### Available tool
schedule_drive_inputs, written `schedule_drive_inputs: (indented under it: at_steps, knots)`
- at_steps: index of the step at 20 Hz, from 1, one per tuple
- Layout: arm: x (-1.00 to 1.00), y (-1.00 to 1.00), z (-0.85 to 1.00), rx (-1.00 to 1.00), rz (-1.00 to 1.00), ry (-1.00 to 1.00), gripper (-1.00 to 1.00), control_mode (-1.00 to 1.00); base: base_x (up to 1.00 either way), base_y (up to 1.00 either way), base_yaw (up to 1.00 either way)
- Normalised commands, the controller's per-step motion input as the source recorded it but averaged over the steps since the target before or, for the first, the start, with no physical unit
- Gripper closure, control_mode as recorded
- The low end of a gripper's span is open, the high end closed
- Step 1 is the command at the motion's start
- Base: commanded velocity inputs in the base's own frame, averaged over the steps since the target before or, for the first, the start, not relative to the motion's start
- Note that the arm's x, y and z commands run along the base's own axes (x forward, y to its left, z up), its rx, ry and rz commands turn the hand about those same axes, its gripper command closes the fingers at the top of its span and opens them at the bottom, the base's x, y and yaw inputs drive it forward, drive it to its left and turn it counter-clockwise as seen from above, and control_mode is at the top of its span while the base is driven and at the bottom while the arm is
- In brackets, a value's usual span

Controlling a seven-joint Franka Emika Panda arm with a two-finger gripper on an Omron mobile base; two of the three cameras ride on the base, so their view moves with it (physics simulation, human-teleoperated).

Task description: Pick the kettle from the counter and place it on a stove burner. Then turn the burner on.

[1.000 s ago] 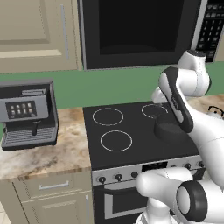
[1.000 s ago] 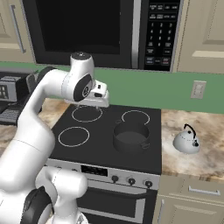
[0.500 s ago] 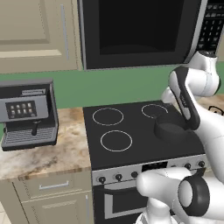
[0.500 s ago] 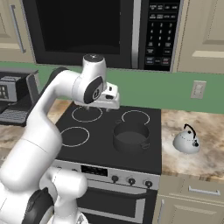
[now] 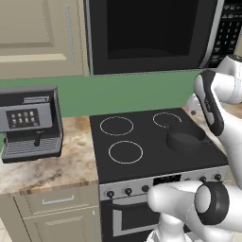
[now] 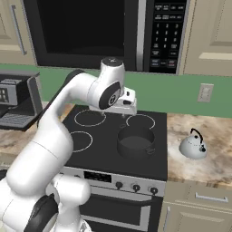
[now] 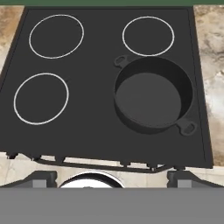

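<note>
Currently gripper (image 6: 123,108) hovers above the cooktop, holding nothing, jaws wide apart; kettle (image 6: 193,146) sits off to the side on the counter (image 6: 213,136).

Kettle stands upright on the marbled counter right of the stove, well apart from the gripper, dark arched handle up. Dark round pot (image 6: 136,141) occupies the front right of the black cooktop (image 7: 96,127); in the hand view the pot (image 7: 153,96) is seen from above with its two small handles. Three white circles are bare: back-right stove burner (image 7: 148,36), back left, front left. Gripper hangs roughly over the front of the stove, though exact height is hard to judge. Coffee machine (image 5: 30,124) on the left counter, microwave (image 6: 108,31) above the stove, wall outlet (image 6: 205,93) on the green backsplash.
</note>
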Motion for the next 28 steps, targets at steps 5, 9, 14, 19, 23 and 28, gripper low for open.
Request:
schedule_drive_inputs:
  at_steps: [5, 9, 14, 19, 23, 28]
  knots:
    - [0.0, -0.39, -0.07, 0.0, 0.0, 0.0, -1.0, -1.0, 0.0, 0.0, 0.0]
    - [0.0, -0.61, -0.16, 0.0, 0.0, 0.0, -1.0, -1.0, 0.0, 0.0, 0.0]
    - [0.0, -0.56, -0.14, 0.0, 0.0, 0.0, -1.0, -1.0, 0.0, 0.0, 0.0]
    - [0.0, -0.39, -0.11, 0.03, 0.0, 0.0, -1.0, -1.0, 0.0, 0.0, 0.0]
    - [0.0, -0.32, -0.06, 0.02, 0.0, 0.0, -1.0, -1.0, 0.0, 0.0, 0.0]
    - [0.0, -0.32, -0.05, 0.0, 0.0, 0.0, -1.0, -1.0, 0.0, 0.0, 0.0]
